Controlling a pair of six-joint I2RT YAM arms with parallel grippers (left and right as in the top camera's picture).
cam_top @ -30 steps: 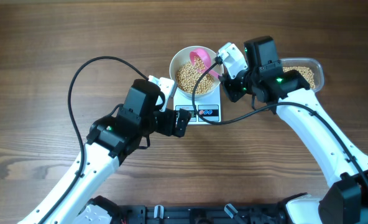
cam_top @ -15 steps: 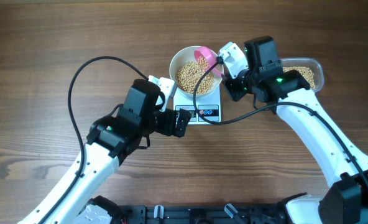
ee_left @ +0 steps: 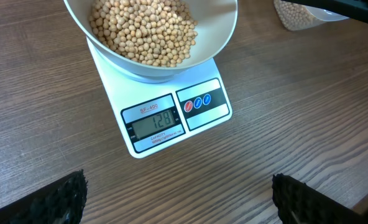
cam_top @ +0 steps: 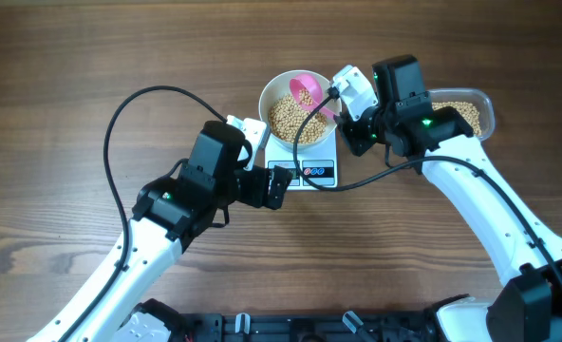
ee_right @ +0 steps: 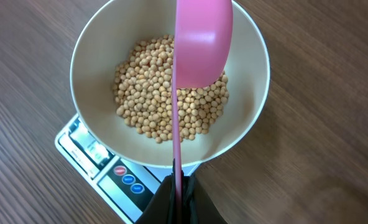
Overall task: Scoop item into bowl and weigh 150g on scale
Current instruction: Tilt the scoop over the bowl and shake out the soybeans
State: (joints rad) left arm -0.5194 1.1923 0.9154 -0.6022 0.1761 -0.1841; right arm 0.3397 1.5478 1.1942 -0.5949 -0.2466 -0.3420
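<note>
Right claw (ee_right: 176, 186) pinches pink scoop (ee_right: 201, 43), tipped ahead over bowl (ee_right: 87, 81) on scale (ee_left: 119, 87): adding soybeans (ee_right: 140, 93). Left claw (ee_left: 181, 202) spread, idle, facing display (ee_left: 154, 121).

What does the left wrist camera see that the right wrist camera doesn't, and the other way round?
Only the left wrist view: the grey display facing the camera and reading 128, the open left gripper, and a corner of the clear plastic tub.
Only the right wrist view: the pink plastic scoop over the bowl, its handle pinched in the shut right gripper.
Both views: the round white bowl of small tan beans sitting on the flat white square scale, on the wooden table.
</note>
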